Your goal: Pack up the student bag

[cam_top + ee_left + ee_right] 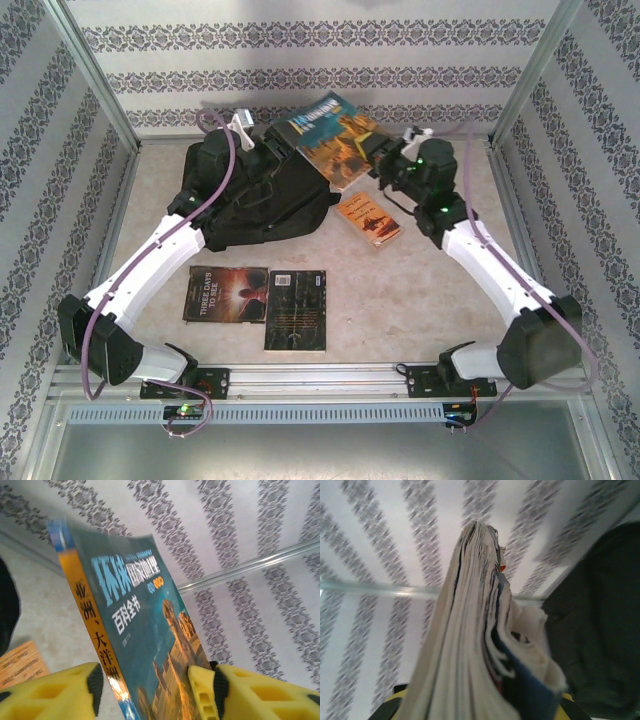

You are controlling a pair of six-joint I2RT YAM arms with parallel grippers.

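The student bag (262, 200) is a black backpack lying at the back left of the table, also dark at the right edge of the right wrist view (600, 620). A large blue and orange book (335, 135) hangs in the air above the bag's right end. My right gripper (383, 160) is shut on its right edge, and its page block (465, 645) rises edge-on from between my fingers (477, 706). My left gripper (264, 150) stands open around the book's spine end (150, 645); its left finger (75, 690) is apart from the spine.
A small orange book (368, 218) lies on the table right of the bag. Two dark books (225, 293) (296, 309) lie side by side near the front. Patterned walls and metal frame posts close in the back and both sides.
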